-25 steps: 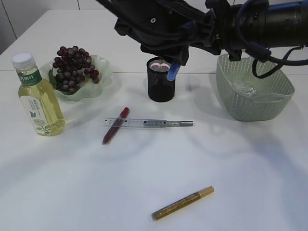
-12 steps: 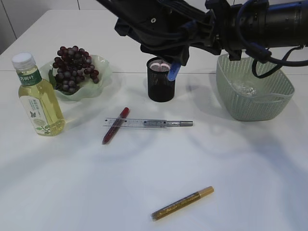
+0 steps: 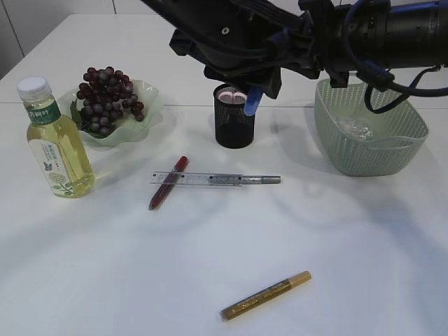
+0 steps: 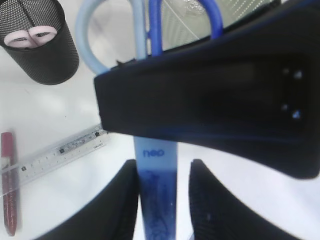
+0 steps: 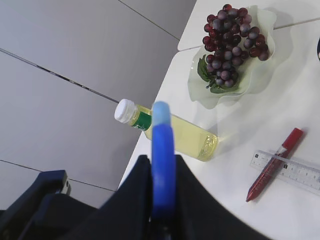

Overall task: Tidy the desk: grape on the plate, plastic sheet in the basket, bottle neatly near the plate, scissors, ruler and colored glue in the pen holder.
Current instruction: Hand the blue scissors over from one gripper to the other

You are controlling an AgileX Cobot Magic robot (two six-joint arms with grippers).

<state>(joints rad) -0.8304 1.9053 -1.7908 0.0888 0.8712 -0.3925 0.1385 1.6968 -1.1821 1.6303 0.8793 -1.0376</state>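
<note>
Only my right gripper grips the scissors [image 3: 253, 103], now held high in front of the pen holder [image 3: 234, 117] near the table's far edge, handover pending.

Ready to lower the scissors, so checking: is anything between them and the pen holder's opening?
Nothing visible lies between. The scissors hang high and off to the side of the pen holder. Two pink-topped items already fill part of the opening, on its left.
</note>
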